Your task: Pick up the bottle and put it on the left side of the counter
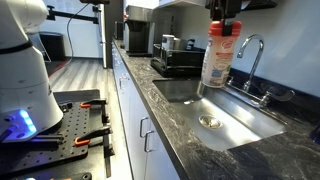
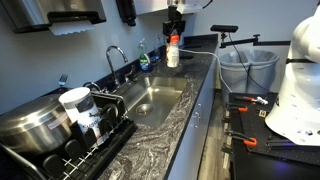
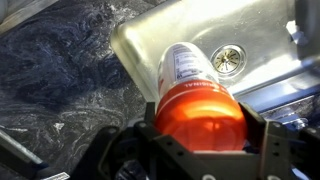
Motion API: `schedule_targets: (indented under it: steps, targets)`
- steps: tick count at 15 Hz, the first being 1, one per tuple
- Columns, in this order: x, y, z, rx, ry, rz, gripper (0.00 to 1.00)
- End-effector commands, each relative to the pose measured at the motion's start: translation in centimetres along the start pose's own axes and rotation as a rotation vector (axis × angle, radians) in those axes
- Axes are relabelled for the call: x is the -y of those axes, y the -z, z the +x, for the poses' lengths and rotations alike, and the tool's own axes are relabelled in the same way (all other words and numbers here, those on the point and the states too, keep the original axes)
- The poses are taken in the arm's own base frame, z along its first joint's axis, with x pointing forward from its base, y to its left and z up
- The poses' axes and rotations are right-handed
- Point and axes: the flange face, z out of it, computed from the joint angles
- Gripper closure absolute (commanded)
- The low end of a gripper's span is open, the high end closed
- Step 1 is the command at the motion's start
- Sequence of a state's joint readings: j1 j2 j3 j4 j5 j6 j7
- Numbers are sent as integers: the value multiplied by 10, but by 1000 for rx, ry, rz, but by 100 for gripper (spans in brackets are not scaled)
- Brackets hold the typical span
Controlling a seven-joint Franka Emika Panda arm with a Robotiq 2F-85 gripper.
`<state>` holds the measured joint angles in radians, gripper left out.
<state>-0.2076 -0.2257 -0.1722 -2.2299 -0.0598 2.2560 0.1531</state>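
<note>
The bottle (image 1: 216,58) (image 2: 173,52) is white with a red-and-white label and a red cap (image 3: 198,115). My gripper (image 1: 222,20) (image 2: 174,25) (image 3: 200,122) is shut on that cap from above, one finger (image 3: 258,130) on each side. The bottle hangs upright by the corner of the steel sink (image 1: 240,118) (image 3: 265,45), over the dark speckled counter (image 1: 190,150) (image 2: 190,95) (image 3: 60,70). In the wrist view its white body (image 3: 185,65) points down at the sink's rim. I cannot tell whether its base touches the counter.
A faucet (image 1: 250,50) (image 2: 115,55) stands behind the sink, with a green soap bottle (image 2: 143,60) beside it. A dish rack with a steel pot (image 2: 40,125) and a cup (image 2: 75,100) takes one end of the counter. Appliances (image 1: 175,60) stand just past the rack.
</note>
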Motion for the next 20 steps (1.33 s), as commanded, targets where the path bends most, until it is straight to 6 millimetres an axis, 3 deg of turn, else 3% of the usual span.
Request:
schedule_targets:
  steps: [1, 7, 20]
  targets:
    - [1, 2, -1, -3, 5, 1, 44]
    - [29, 16, -18, -14, 80, 6, 44]
    - [127, 30, -75, 0, 341, 131, 44]
